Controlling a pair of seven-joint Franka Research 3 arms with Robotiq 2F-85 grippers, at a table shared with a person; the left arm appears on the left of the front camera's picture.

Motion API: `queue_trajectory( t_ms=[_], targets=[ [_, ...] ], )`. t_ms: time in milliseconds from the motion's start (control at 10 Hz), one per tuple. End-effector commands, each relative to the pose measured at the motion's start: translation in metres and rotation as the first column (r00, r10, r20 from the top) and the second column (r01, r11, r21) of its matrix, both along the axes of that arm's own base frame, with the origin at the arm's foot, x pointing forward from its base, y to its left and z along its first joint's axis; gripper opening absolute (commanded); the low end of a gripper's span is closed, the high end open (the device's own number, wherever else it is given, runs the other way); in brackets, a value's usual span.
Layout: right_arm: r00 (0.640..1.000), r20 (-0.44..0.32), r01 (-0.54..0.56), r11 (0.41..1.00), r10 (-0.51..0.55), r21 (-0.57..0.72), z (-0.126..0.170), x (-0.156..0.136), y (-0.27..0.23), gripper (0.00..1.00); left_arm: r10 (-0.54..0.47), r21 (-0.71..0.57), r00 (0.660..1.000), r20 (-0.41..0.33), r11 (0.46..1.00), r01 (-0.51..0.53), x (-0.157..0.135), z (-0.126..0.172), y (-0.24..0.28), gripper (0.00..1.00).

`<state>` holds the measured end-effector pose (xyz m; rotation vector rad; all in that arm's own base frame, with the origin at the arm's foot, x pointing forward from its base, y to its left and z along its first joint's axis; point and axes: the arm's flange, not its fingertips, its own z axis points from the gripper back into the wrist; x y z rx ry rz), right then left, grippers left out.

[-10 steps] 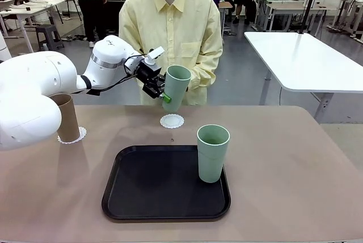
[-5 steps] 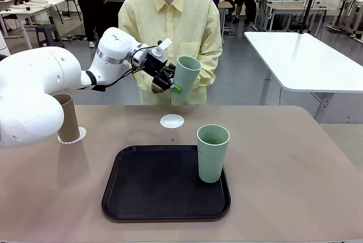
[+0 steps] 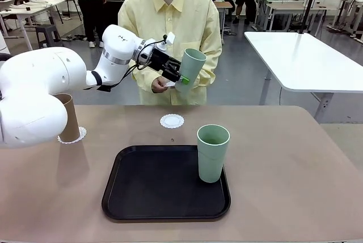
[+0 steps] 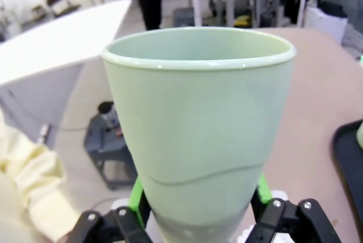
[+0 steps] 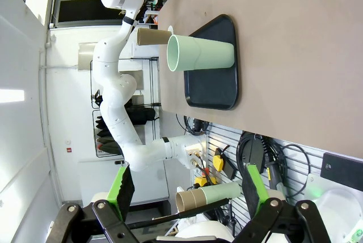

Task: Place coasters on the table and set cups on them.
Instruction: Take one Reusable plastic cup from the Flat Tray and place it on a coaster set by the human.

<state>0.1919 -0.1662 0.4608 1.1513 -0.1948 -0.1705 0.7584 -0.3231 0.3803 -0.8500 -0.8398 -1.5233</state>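
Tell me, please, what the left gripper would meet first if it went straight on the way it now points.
The left gripper, shut on the green cup, probably aims past the person's yellow shirt towards the white table; depth is unclear.

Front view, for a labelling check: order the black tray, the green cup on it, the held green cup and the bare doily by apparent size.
1. black tray
2. green cup on the tray
3. held green cup: looks smaller, but it is farther and tilted, so unsure
4. bare doily
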Motion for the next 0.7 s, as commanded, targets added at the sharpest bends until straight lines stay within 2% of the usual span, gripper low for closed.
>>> queue_trajectory(
  t_ms=[0,500,600],
  targets=[
    [1.000,0.022,-0.009,1.000,0.009,0.013,-0.001,0.001,-0.001,1.00,0.038,0.024,0.999,0.014,0.999,-0.038,-0.126,-0.007,0.047,0.83],
    [1.000,0.022,-0.009,1.000,0.009,0.013,-0.001,0.001,-0.001,1.00,0.110,-0.009,0.991,-0.074,0.994,-0.111,-0.175,-0.014,0.077,0.83],
    [1.000,0.022,-0.009,1.000,0.009,0.013,-0.001,0.001,-0.001,1.00,0.144,-0.039,0.988,-0.059,0.988,-0.146,-0.185,-0.019,0.080,0.83]
  ],
)
